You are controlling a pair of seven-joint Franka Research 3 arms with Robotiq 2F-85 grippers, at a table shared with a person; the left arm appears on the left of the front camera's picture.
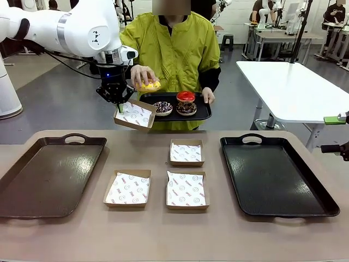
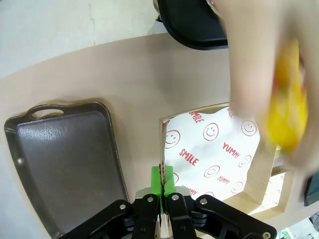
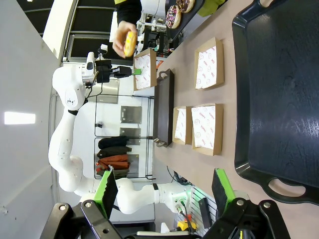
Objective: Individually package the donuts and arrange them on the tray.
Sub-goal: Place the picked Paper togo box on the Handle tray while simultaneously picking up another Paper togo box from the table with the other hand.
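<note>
Yellow-iced donut held over a lifted paper-lined box

The ring with bright yellow icing sits in the person's hand, just above the box, which the left tool pinches by its edge. The red-iced donut, sprinkled chocolate donut and dark chocolate donut lie on the person's small black tray. The right tool is spread wide.
</note>
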